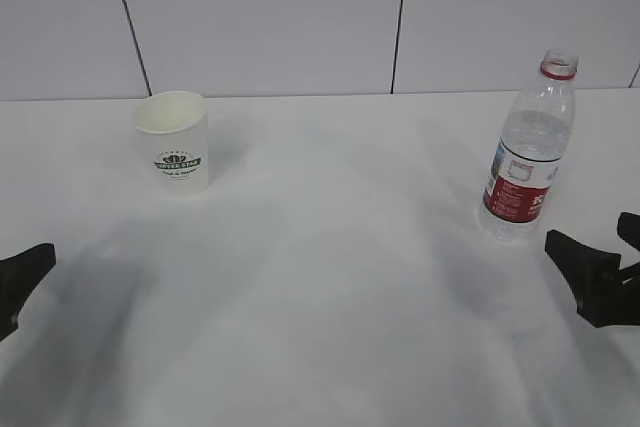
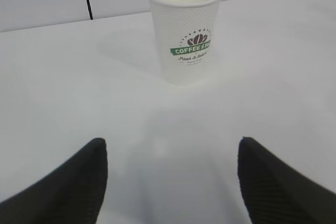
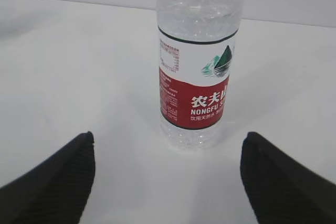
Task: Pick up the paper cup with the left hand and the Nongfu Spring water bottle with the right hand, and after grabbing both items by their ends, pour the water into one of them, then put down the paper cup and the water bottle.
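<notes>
- You are at the very start: nothing has been picked up, and every step of the task is still ahead of you.
- The paper cup [image 1: 173, 140] stands upright on the white table [image 1: 330, 277], on the left side toward the back wall; its mouth is open and, from the left wrist view, the inside looks empty (the bottom is not visible, so treat that as a judgement).
- The Nongfu Spring water bottle [image 1: 528, 150] stands upright on the right side of the table, well apart from the cup. It has no cap on its red neck ring, and the water [image 3: 199, 11] fills most of it.
- Your left hand [image 2: 170, 182] is raised above the table, short of the cup, with its jaws spread wide and nothing between them; the cup is centred ahead of the gap, slightly to the right.
- Your right hand [image 3: 168, 179] is likewise spread wide and empty, and the bottle stands straight ahead of the gap, not yet touched.
- Still to do: close in on and grasp each item, lift both, tip the bottle over the cup to pour, then set both down.
- Since the bottle is uncapped, I would expect any knock on approach to risk a spill.
</notes>
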Robot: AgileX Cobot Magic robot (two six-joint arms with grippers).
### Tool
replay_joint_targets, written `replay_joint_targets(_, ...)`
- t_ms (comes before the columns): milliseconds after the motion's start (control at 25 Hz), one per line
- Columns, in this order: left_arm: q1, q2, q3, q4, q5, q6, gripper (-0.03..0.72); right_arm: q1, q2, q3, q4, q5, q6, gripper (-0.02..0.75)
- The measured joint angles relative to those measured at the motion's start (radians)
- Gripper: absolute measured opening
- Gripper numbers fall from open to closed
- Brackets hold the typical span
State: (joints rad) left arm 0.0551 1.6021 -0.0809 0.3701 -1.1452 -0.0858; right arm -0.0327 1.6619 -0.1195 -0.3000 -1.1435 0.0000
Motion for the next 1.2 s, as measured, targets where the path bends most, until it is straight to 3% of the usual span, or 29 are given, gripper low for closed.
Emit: replay_joint_targets(1200, 0.0, 0.0, 0.0, 0.004, 0.0, -0.002, 0.579, 0.0, 0.167, -0.148, 0.002, -0.002, 0.0, 0.646)
